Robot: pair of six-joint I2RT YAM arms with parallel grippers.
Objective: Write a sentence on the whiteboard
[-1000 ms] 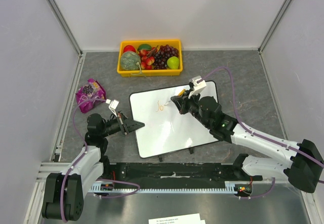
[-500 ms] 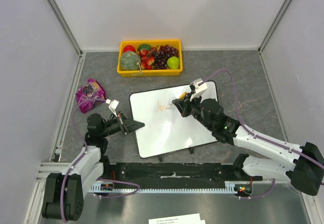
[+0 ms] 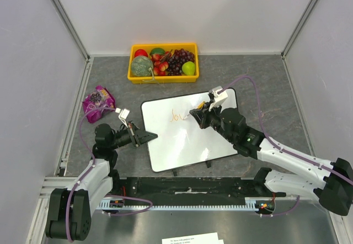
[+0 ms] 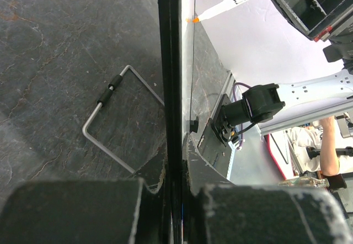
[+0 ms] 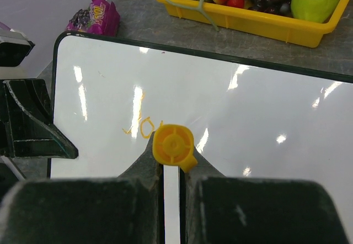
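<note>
2 grasps: left fingers (image 4: pixel 77 211) clamp the whiteboard (image 3: pixel 176 144), long axis left-right; right fingers (image 5: pixel 248 211) pinch the marker (image 5: pixel 173 146).

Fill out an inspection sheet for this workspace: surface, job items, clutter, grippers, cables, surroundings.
Surface: dark grey tabletop, stone-textured.
Job's things: whiteboard mid-table; orange lettering, only a few letters written; orange marker held over the board, tip visible.
Clutter: yellow fruit tray at the far edge; purple snack bag left of the board.
Grippers: left gripper shut on the whiteboard's left edge; right gripper shut on the marker.
Cables: left purple cable and right purple cable loop from the wrists.
Surroundings: grey enclosure walls; a person beyond, in the left wrist view.
</note>
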